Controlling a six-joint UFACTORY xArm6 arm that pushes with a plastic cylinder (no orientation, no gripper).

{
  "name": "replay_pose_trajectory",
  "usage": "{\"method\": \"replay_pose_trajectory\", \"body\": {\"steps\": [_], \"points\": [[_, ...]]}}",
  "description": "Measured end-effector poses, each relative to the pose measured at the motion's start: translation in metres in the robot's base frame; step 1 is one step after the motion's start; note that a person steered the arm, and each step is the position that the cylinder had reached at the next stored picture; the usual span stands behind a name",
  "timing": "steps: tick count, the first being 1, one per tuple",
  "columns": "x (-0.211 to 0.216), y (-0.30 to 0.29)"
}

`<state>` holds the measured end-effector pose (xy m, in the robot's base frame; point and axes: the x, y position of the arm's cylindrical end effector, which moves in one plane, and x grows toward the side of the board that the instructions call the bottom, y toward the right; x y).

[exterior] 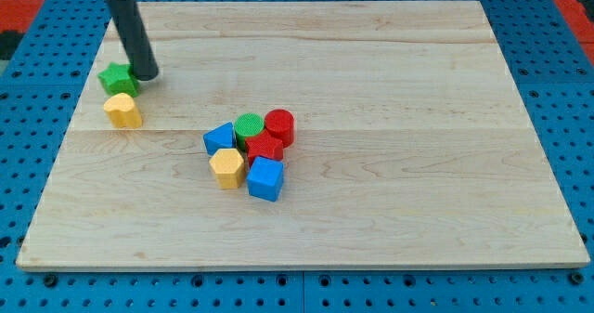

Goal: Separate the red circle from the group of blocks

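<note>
The red circle (279, 126) sits at the right of a tight group near the board's middle. It touches the green circle (248, 127) on its left and a red star-like block (264, 148) below it. The group also holds a blue triangular block (220, 137), a yellow hexagon (226, 168) and a blue cube (265, 178). My tip (146, 74) stands at the view's upper left, far from the group, touching the right side of a green star block (118, 78).
A yellow block (122, 110) lies just below the green star near the wooden board's left edge (70, 136). The board rests on a blue perforated table (548, 34).
</note>
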<state>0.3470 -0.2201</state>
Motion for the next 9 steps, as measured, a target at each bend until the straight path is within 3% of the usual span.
{"method": "replay_pose_trajectory", "body": {"steps": [3, 4, 7, 9], "points": [[-0.006, 0.113], [0.039, 0.124], [0.119, 0.223], [0.127, 0.226]]}}
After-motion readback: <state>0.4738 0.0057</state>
